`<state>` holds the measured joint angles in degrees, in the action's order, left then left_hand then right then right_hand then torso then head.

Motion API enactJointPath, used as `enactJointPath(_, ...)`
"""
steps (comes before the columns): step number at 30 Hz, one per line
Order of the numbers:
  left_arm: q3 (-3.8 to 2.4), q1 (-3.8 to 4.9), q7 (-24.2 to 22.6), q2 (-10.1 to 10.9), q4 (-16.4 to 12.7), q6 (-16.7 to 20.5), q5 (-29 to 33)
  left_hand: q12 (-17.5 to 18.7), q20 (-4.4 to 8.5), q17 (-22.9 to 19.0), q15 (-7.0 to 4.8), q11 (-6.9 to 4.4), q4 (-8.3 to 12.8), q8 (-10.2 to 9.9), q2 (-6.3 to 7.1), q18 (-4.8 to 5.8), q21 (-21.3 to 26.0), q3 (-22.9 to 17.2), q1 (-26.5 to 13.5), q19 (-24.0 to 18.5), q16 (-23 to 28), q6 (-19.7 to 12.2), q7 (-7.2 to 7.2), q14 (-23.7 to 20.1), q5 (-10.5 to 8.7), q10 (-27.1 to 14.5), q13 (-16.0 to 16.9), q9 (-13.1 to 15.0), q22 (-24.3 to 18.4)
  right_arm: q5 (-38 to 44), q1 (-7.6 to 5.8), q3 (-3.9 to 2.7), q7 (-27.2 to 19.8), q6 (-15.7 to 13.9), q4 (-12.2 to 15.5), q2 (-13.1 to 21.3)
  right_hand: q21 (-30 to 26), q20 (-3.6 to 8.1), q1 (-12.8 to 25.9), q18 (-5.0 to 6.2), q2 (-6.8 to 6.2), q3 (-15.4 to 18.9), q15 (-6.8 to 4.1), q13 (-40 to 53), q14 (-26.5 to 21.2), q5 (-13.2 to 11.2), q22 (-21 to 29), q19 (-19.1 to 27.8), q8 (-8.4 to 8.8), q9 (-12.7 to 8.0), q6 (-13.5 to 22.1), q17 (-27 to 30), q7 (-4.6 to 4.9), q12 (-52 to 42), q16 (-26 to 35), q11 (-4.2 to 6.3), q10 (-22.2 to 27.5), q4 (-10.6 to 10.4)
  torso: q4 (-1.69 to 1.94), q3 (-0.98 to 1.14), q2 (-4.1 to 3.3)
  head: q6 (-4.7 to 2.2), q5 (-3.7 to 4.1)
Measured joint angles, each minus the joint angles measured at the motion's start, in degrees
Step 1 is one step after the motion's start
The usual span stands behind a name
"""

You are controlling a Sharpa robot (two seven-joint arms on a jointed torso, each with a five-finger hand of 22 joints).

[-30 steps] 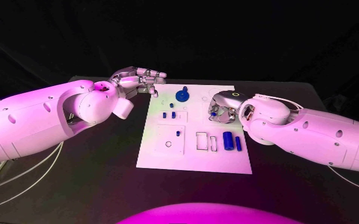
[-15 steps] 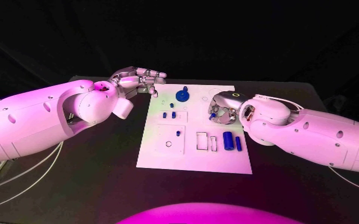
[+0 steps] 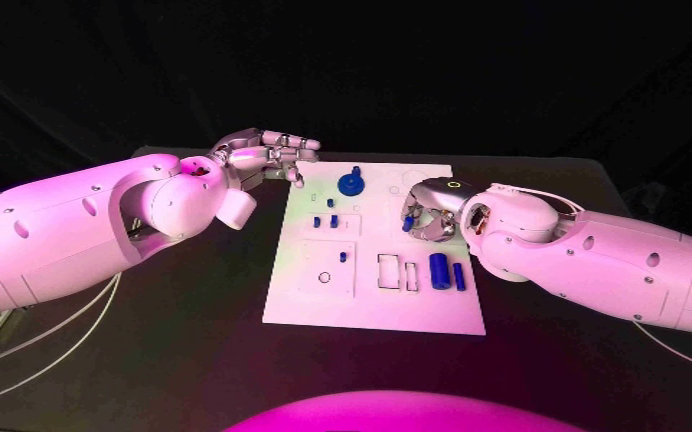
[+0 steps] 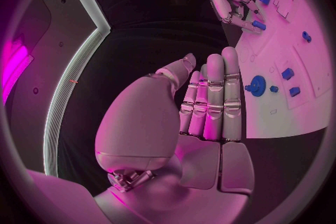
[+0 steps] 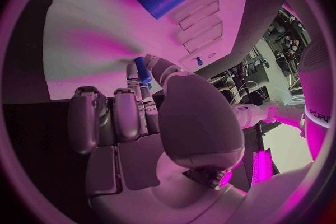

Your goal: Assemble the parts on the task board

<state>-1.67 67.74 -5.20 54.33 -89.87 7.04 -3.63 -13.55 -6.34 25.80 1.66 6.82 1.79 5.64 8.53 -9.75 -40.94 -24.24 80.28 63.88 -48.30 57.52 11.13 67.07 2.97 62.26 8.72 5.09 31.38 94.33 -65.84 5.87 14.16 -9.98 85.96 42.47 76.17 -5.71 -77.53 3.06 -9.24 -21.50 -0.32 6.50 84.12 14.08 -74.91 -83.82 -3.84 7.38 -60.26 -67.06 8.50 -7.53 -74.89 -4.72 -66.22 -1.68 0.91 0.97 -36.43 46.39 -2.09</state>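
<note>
The white task board (image 3: 375, 297) lies mid-table. My right hand (image 3: 436, 207) hovers over the board's right side and pinches a small blue peg (image 3: 408, 220) between thumb and a finger; the right wrist view shows the peg (image 5: 143, 70) at its fingertips. My left hand (image 3: 268, 155) hangs at the board's far left corner with straight fingers (image 4: 213, 95) and nothing in it. On the board sit a round blue part (image 3: 352, 186), two small blue pieces (image 3: 325, 221), a tiny blue peg (image 3: 343, 256), a thick blue cylinder (image 3: 438, 271) and a thinner one (image 3: 460, 275).
Rectangular slots (image 3: 391, 271) lie left of the cylinders, and a small ring hole (image 3: 325, 277) marks the near left square. Black table (image 3: 188, 312) surrounds the board on all sides. White cables (image 3: 58, 337) trail off the table's left edge.
My right hand has edged slightly left over the board with the blue peg still pinched. The left hand has not moved.
</note>
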Motion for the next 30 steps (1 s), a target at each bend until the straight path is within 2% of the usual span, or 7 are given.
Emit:
enactJointPath(6, 0.0, 0.0, 0.01, 0.0, 0.0, -0.01, 0.0, 0.0, 0.0, 0.0, 0.0, 0.0, 0.0, 0.0, 0.0, 0.0, 0.0, 0.0, 0.0, 0.0, 0.0, 0.0, 0.0, 0.0, 0.0, 0.0, 0.0, 0.0, 0.0, -0.16, 0.0, 0.0, -0.05, -0.27, 0.0, -0.03, 0.96, 0.0, -0.45, 0.0, 0.52, -0.26, 0.0, 0.45, 0.0, 0.0, 0.0, 0.0, -0.83, 0.31, -1.87, -0.18, -0.56, -0.68, 0.0, 0.54, -2.11, -0.25, 0.01, 0.0, 0.0, 0.03, 0.08)
enactJointPath(10, 0.0, 0.0, 0.03, 0.0, 0.0, -0.01, -0.01, 0.0, 0.0, 0.0, 0.0, 0.0, 0.0, 0.0, 0.0, 0.0, 0.0, 0.0, 0.0, 0.0, 0.0, -0.08, -0.08, 0.0, 0.0, 0.0, 0.0, 0.0, 0.0, -0.54, 0.01, 0.0, -0.23, -1.21, 0.02, -0.03, 1.83, 0.0, 0.64, 0.0, 2.01, -0.39, -0.13, 0.84, -0.13, 0.0, -0.01, 0.0, -1.27, 0.62, -3.39, -0.45, -1.12, -1.15, 0.0, 1.17, -3.43, -1.04, 0.02, 0.01, 0.01, 0.03, 0.15)
enactJointPath(16, 0.0, 0.0, 0.05, 0.0, 0.01, -0.01, -0.01, 0.0, 0.0, 0.0, 0.0, 0.0, 0.0, 0.0, 0.0, 0.0, 0.0, 0.0, 0.0, 0.0, 0.0, -0.08, -0.08, 0.0, 0.0, 0.0, 0.0, 0.0, 0.0, -1.19, 0.03, 0.0, -0.35, -2.96, 0.01, -0.04, 2.35, 0.28, 1.37, 0.0, 2.78, -0.43, -0.64, 1.26, -0.22, -0.46, -0.04, -0.19, -1.72, 0.8, -4.63, -0.6, -1.75, -1.49, 0.0, 1.73, -4.74, -1.84, 0.03, 0.01, 0.01, 0.05, 0.18)
enactJointPath(18, 0.0, 0.0, 0.07, 0.0, 0.01, -0.02, -0.02, 0.0, 0.0, 0.0, 0.0, 0.0, 0.0, 0.0, 0.0, 0.0, 0.0, 0.0, 0.0, 0.0, 0.0, -0.08, -0.08, 0.0, 0.0, 0.0, 0.0, 0.0, 0.0, -1.35, 0.05, 0.01, -0.34, -3.55, -0.03, -0.04, 2.4, 0.63, 0.9, -0.01, 3.24, -0.58, -0.92, 1.47, -0.09, -1.27, -0.04, -0.18, -2.13, 0.87, -5.08, -0.65, -2.0, -1.49, -0.23, 2.05, -5.17, -1.95, 0.03, 0.0, 0.01, 0.05, 0.18)
enactJointPath(22, 0.0, 0.0, 0.11, 0.0, 0.01, -0.05, -0.02, 0.0, 0.0, 0.0, 0.0, 0.0, 0.0, 0.0, 0.0, 0.0, 0.0, 0.0, 0.0, 0.0, 0.0, -0.08, -0.08, 0.0, 0.0, 0.0, 0.0, 0.01, 0.01, -1.47, 0.11, 0.07, -0.27, -4.37, -0.04, -0.01, 2.69, 1.05, 0.31, 0.0, 3.83, -1.24, -1.3, 1.81, -0.13, -2.24, -0.03, -0.18, -2.38, 0.91, -5.92, -0.75, -2.41, -1.81, -0.23, 2.38, -6.27, -1.29, 0.03, -0.01, 0.01, 0.05, 0.16)
enactJointPath(28, 0.0, 0.0, 0.18, 0.01, 0.01, -0.09, -0.02, 0.0, 0.0, -0.15, 0.19, 0.05, 0.0, 0.0, 0.0, 0.01, 0.34, 0.0, 0.0, 0.0, 0.0, -0.31, 0.12, -0.19, 0.0, -0.47, 0.0, -0.09, -0.06, -1.45, 0.18, 0.11, -0.19, -5.08, 0.62, 0.4, 2.93, 1.04, 0.08, 0.0, 4.05, -2.0, -1.33, 2.06, -0.1, -2.28, -0.03, -0.18, -2.37, 0.89, -6.23, -0.86, -2.34, -1.81, -0.23, 2.77, -6.67, -0.53, 0.03, -0.01, 0.02, 0.09, 0.08)
enactJointPath(30, 0.0, 0.0, 0.21, 0.01, 0.03, -0.11, -0.02, 0.0, 0.0, -0.15, 0.19, 0.05, 0.0, 0.0, 0.0, 0.01, 0.34, 0.0, 0.0, 0.0, 0.0, -0.31, 0.12, -0.19, 0.0, -0.48, 0.0, -0.09, -0.06, -1.43, 0.14, 0.05, -0.16, -5.48, 1.38, 0.91, 2.93, 1.04, -1.09, 0.0, 4.85, -2.09, -1.33, 2.11, -0.09, -2.37, -0.03, -0.18, -2.37, 0.77, -6.23, -0.86, -2.35, -1.84, -0.23, 2.97, -6.88, -0.43, 0.04, -0.01, 0.03, 0.09, 0.03)
